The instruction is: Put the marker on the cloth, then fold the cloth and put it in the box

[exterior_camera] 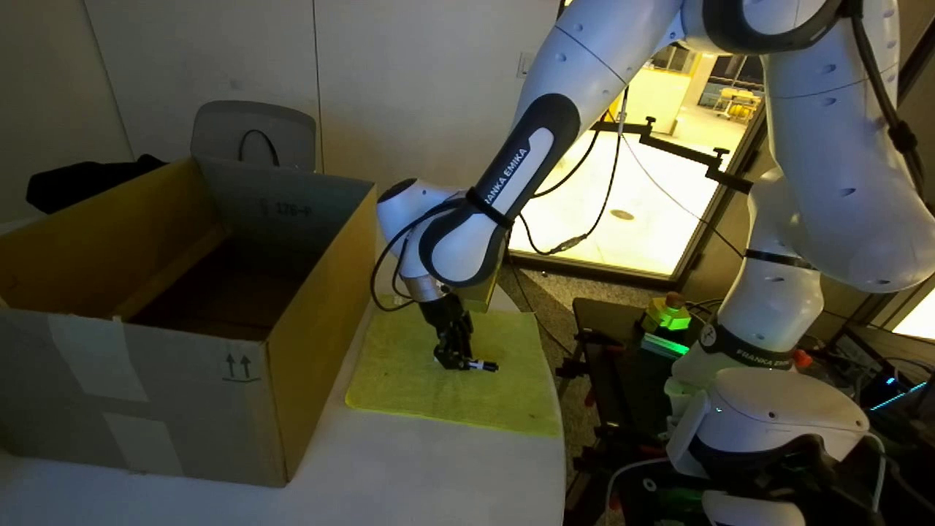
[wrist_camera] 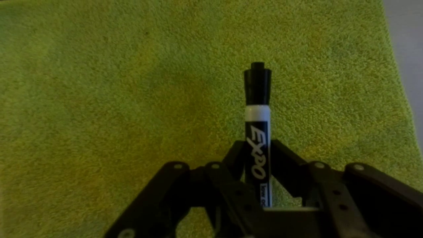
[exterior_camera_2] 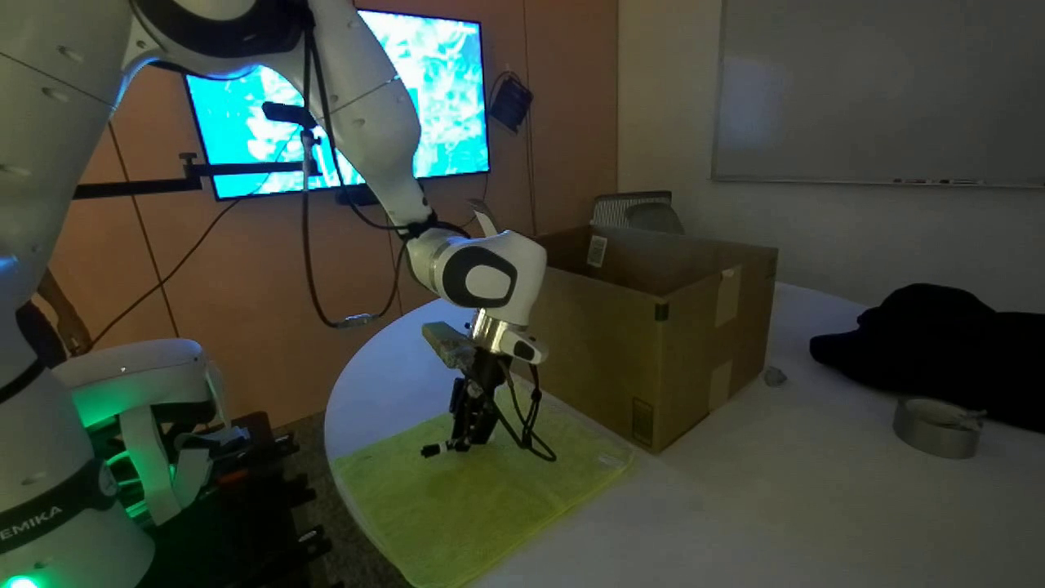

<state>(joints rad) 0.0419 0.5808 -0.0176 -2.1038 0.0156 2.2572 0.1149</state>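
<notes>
Marker over fuzzy rectangular cloth

In the wrist view the blurred claw covers the lower end of the marker; the cloth runs off at left and bottom. In an exterior view the left edge cuts the box; in an exterior view its walls hide the floor inside, and a black heap runs off at right. The top edge cuts the arm in both exterior views.
</notes>
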